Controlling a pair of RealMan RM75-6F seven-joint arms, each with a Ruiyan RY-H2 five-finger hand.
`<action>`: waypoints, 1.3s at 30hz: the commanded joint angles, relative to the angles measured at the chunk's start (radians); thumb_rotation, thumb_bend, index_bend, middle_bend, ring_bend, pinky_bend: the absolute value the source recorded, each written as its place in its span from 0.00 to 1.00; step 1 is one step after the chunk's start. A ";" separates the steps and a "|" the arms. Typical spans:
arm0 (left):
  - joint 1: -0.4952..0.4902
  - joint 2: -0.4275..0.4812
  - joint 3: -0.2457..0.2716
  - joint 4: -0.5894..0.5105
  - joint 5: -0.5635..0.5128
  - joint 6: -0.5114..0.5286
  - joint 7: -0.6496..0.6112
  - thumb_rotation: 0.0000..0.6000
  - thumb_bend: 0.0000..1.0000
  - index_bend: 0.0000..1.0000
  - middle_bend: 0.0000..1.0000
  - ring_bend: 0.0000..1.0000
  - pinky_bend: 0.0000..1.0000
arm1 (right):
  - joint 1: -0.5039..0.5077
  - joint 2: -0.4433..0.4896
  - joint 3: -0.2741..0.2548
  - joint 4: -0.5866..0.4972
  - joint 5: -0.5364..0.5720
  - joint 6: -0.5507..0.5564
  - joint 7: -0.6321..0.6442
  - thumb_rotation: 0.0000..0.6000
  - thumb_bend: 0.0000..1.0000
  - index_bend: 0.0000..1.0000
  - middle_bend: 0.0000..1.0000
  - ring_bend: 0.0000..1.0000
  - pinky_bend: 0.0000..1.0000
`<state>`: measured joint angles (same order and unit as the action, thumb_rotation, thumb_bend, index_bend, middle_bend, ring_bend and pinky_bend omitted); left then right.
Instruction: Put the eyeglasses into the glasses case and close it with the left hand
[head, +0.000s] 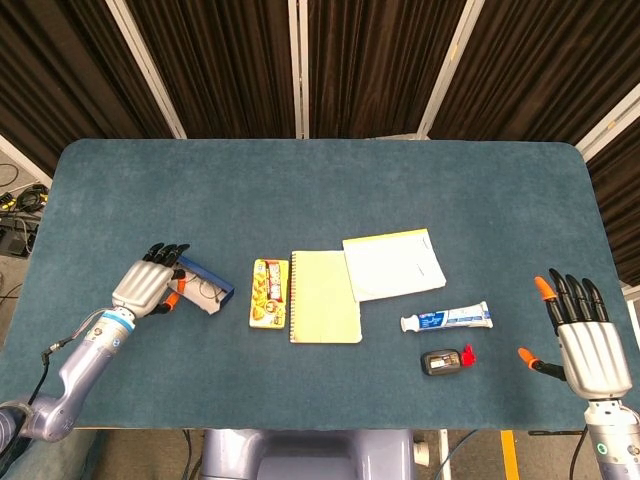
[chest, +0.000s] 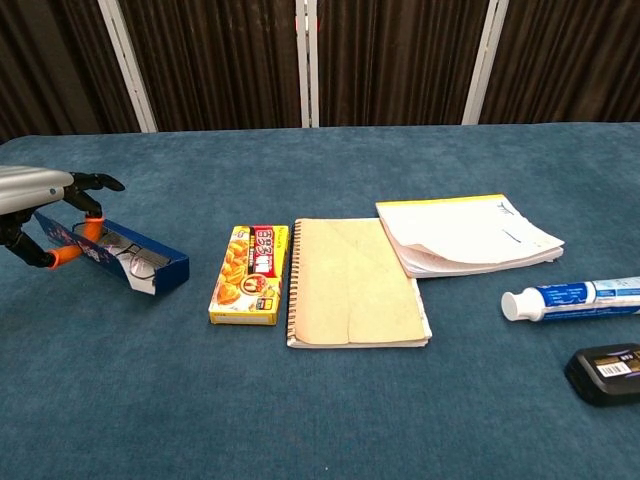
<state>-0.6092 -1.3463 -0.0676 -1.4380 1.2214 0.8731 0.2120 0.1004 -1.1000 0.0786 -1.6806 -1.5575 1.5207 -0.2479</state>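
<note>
My left hand (chest: 40, 215) grips the far-left end of the glasses case (chest: 125, 258), eyeglasses (chest: 135, 263) already inside — closing is the step. Next I must fold the lid down. Right hand (head: 590, 345) idles, fingers spread.

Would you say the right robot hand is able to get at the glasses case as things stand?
Probably not. The right robot hand hangs open at the table's far right edge, while the glasses case lies far left, held by the left robot hand, with the notebook and toothpaste lying between.
</note>
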 joint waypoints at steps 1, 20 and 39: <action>-0.011 -0.016 0.005 0.000 -0.032 -0.032 0.018 1.00 0.52 0.74 0.00 0.00 0.00 | 0.000 -0.001 0.001 0.000 0.002 -0.001 -0.001 1.00 0.00 0.00 0.00 0.00 0.00; -0.062 -0.112 -0.035 0.104 -0.116 -0.062 0.042 1.00 0.51 0.70 0.00 0.00 0.00 | -0.001 0.001 0.001 0.002 0.002 0.002 0.005 1.00 0.00 0.00 0.00 0.00 0.00; -0.080 -0.147 -0.063 0.160 -0.111 -0.064 -0.039 1.00 0.41 0.00 0.00 0.00 0.00 | 0.001 -0.001 0.003 0.005 0.011 -0.004 0.002 1.00 0.00 0.00 0.00 0.00 0.00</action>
<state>-0.6934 -1.4967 -0.1252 -1.2769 1.0943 0.7990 0.1957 0.1016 -1.1015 0.0815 -1.6759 -1.5462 1.5169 -0.2460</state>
